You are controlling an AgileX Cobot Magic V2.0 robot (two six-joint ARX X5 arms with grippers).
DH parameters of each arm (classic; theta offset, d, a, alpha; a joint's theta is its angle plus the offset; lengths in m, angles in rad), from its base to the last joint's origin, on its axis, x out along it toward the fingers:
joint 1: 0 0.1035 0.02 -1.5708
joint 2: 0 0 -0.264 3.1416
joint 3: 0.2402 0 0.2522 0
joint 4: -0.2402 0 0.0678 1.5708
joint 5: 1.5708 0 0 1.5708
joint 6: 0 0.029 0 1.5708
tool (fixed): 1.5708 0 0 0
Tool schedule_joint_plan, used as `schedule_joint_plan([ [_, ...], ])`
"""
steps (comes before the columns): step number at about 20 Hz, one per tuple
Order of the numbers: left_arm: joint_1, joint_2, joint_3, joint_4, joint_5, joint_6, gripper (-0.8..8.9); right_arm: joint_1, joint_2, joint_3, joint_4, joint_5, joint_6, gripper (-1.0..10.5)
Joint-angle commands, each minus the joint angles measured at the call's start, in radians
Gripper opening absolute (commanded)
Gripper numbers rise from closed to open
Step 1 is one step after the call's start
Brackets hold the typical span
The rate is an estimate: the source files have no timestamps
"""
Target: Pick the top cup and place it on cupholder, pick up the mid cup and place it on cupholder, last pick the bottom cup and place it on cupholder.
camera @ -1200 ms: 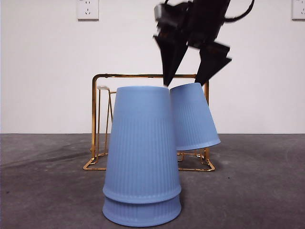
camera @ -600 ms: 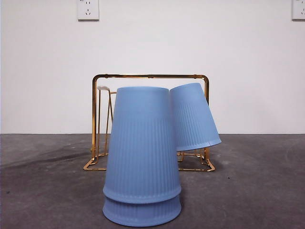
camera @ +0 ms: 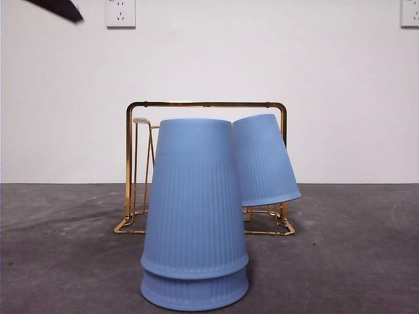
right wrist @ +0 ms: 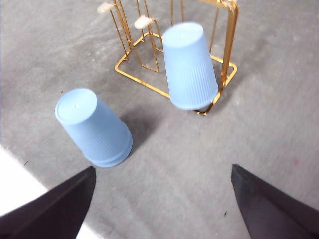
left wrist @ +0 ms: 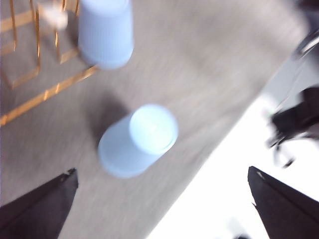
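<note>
Front view: a black tip (camera: 57, 8) of an arm has come into the top left corner, where half a second ago nothing showed; which arm it is cannot be told from here. A second ago a gripper hung over the tilted cup on the cupholder (camera: 206, 104), and it is gone from there now. The top cup (camera: 262, 160) has barely shifted since; it sits upside down and tilted on the right side of the gold rack, rim clear of the bench (camera: 353, 248). In front of the rack the stack of two cups (camera: 195, 216) stands upside down on the bench as before, one nested over the other, hiding the rack's middle.

The right wrist view shows what the level view cannot: the stack and the rack are apart, with bare bench between them, and two white-tipped prongs (right wrist: 142, 21) stand free beside the hung cup. The right gripper (right wrist: 162, 199) is high above the bench, its jaws spread wide, nothing between them. In that view the stack reads as one cup; only the front view shows the second rim at its foot.

The left wrist view is blurred by motion. The left gripper (left wrist: 164, 199) is also spread wide and holds nothing, with the stack below it and the bench's edge near.
</note>
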Motion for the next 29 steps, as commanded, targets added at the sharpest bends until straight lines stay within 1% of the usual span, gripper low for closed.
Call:
schedule_joint_plan([
  [1, -0.076, 0.117, 0.083, -0.043, -0.091, -0.02, 5.48, 0.008, -0.03, -0.021, 0.022, -0.003, 0.05, 4.3],
  [3, -0.133, 0.224, 0.144, -0.085, -0.17, -0.02, 5.48, 0.008, -0.045, -0.024, 0.022, -0.003, 0.053, 4.3],
  [5, -0.176, 0.323, 0.195, -0.099, -0.224, -0.019, 5.48, 0.008, -0.05, -0.024, 0.026, -0.003, 0.053, 4.3],
  [9, -0.227, 0.48, 0.251, -0.098, -0.243, -0.019, 5.48, 0.008, -0.05, -0.024, 0.029, -0.003, 0.053, 4.3],
  [13, -0.258, 0.572, 0.256, -0.077, -0.246, -0.019, 5.48, 0.008, -0.05, -0.024, 0.03, -0.003, 0.053, 4.3],
  [17, -0.277, 0.626, 0.256, -0.072, -0.311, -0.016, 5.47, 0.008, -0.05, -0.024, 0.032, -0.003, 0.053, 4.3],
  [18, -0.278, 0.635, 0.256, -0.071, -0.311, -0.016, 5.31, 0.008, -0.05, -0.024, 0.035, -0.003, 0.053, 4.3],
  [23, -0.282, 0.647, 0.256, -0.07, -0.311, -0.004, 3.57, 0.008, -0.05, -0.024, 0.055, 0.0, 0.053, 4.3],
  [26, -0.281, 0.647, 0.256, -0.072, -0.312, -0.002, 2.87, 0.008, -0.05, -0.024, 0.055, 0.005, 0.053, 4.3],
  [27, -0.281, 0.647, 0.256, -0.072, -0.312, 0.009, 2.45, 0.008, -0.05, -0.024, 0.056, 0.006, 0.053, 4.3],
  [29, -0.281, 0.647, 0.256, -0.072, -0.312, 0.011, 2.12, 0.008, -0.05, -0.024, 0.056, 0.008, 0.053, 4.3],
])
